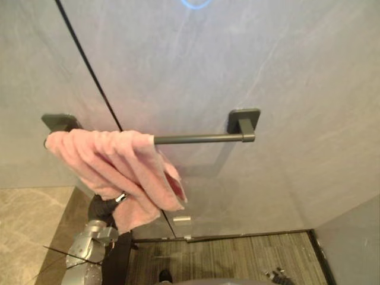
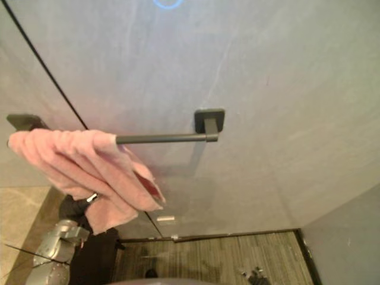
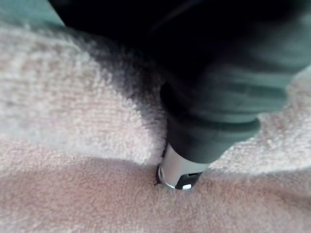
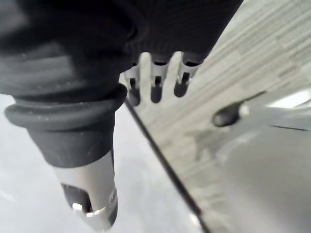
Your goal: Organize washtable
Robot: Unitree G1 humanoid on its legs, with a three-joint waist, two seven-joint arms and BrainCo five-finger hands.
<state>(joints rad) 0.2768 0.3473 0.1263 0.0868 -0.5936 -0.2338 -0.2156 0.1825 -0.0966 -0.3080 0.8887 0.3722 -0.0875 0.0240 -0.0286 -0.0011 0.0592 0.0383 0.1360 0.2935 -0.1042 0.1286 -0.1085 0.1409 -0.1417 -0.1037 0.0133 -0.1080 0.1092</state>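
Leftmost, pink towel [image 1: 113, 166] hangs over the left end of the dark bar [image 1: 196, 139] on the grey wall [image 1: 285, 71]. Left hand [image 3: 181, 171] is buried under the towel, thumb against the cloth, grasp can't be told. Right hand [image 4: 156, 80] is relaxed, holding nothing, above the floor [image 4: 252, 63].

The pink towel [image 1: 107, 160] blocks the left of the rail [image 1: 199, 139]; rightward it is bare.
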